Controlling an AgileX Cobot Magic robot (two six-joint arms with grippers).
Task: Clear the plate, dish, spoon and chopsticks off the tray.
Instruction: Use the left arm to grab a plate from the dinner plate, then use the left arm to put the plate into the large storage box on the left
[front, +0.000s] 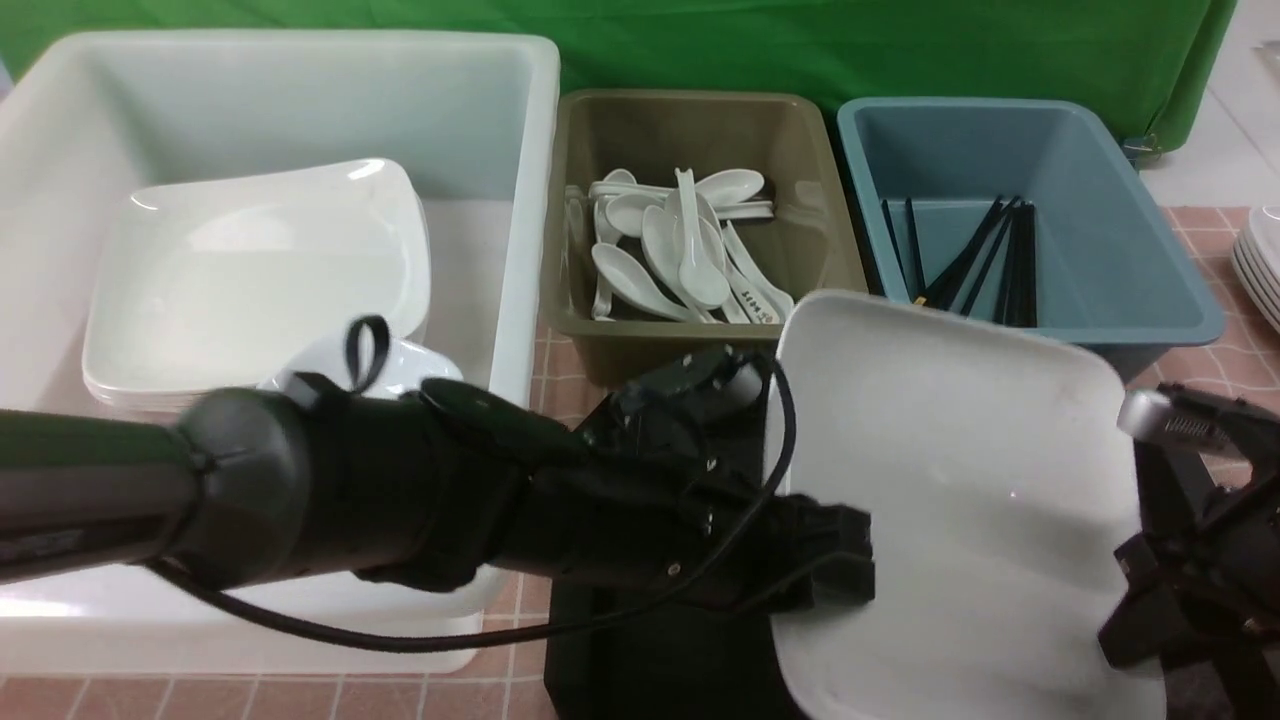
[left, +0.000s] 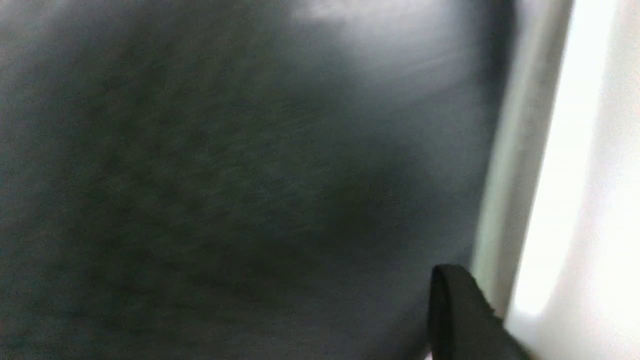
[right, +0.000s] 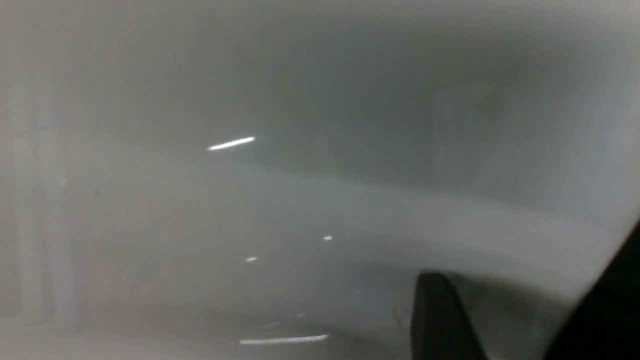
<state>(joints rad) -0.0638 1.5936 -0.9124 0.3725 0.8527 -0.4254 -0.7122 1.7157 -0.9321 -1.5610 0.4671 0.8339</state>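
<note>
The large white plate hangs tilted above the black tray. My left gripper is shut on its left edge, and my right gripper is open at its right edge. In the left wrist view one finger lies beside the plate's rim, over the blurred tray floor. In the right wrist view one finger lies on the plate's face. A small dish sits in the white tub, partly behind my left arm. Spoons lie in the olive bin, chopsticks in the blue bin.
The white tub at back left holds a stack of square plates. The olive bin and the blue bin stand behind the tray. More white plates are stacked at the far right on the tiled table.
</note>
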